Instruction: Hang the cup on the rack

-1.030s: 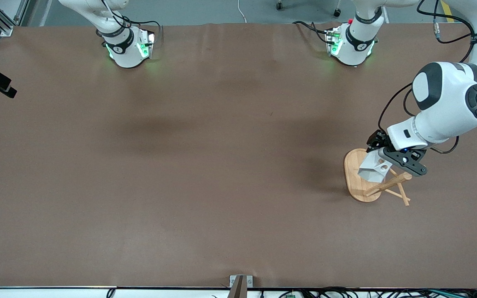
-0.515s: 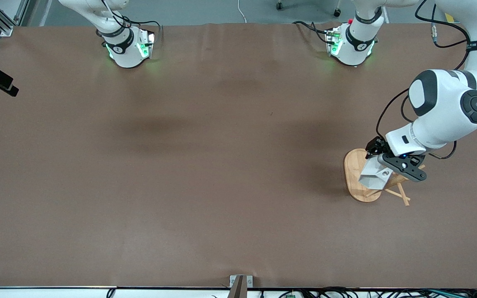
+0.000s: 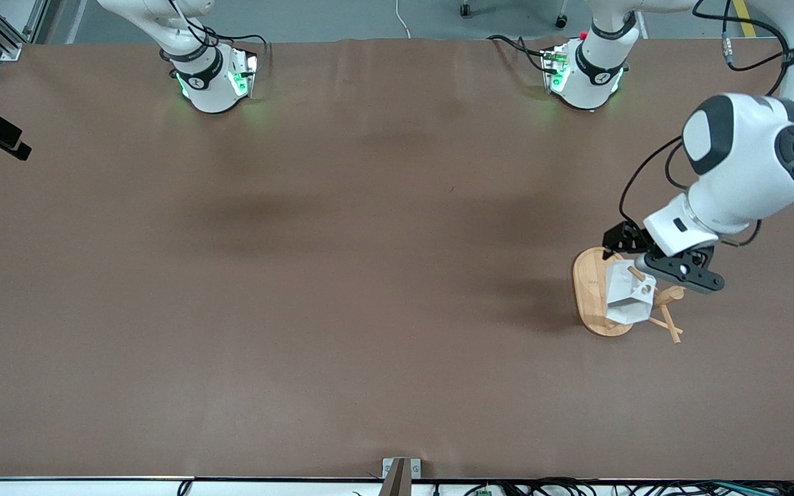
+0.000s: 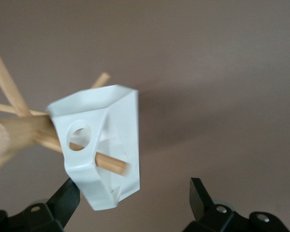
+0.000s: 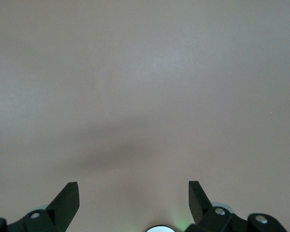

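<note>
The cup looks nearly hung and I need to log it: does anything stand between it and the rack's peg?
Nothing visible does: the cup already sits on a peg of the rack, the open left gripper beside it.

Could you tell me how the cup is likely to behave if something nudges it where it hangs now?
The cup hangs on one thin peg of the rack, so it would probably swing or slide off. It looks thin-walled, likely light. The left gripper is open, so nothing steadies it.
</note>
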You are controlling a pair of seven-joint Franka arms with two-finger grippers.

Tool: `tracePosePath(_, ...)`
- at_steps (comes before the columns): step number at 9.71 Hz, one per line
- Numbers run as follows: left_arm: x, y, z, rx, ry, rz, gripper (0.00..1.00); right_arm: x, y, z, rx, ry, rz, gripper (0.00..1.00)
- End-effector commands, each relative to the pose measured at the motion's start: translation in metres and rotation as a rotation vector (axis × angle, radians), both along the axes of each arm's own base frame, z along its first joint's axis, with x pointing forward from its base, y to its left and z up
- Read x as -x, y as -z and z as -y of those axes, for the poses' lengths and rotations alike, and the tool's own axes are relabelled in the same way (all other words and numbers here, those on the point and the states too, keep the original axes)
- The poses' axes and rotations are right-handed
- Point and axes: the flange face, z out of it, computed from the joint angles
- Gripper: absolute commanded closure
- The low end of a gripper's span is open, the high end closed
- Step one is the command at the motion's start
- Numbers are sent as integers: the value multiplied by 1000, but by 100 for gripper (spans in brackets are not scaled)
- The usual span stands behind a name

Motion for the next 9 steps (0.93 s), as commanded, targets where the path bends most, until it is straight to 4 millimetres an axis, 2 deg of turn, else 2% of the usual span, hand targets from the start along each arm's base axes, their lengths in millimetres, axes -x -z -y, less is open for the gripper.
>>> tracePosePath(1,11,-37,2,-7,-56,-64,0,-2,-6,-4,-14,14,7,0)
tracePosePath(2,15,-62,4,-9,-71,-76,0,-3,-6,-4,-10,13,8,0)
tracePosePath(3,24,-91,-3,-39,-91,-40,0,-3,-6,-3,-12,11,8,0)
tracePosePath(4,28,-119,-2,-142,-55,29,0,-3,-6,-3,-14,9,8,0)
tracePosePath(6,34,-162,-5,-166,-57,13,0,-2,-5,-2,-14,6,7,0)
tracePosePath(7,35,-180,-18,-170,-70,4,0,-2,-5,-2,-14,6,5,0)
tracePosePath(8,31,-187,-35,-177,-82,13,0,-2,-5,0,-14,8,5,0)
tracePosePath(9,29,-191,-46,-166,-20,20,0,-2,-4,1,-14,9,1,0)
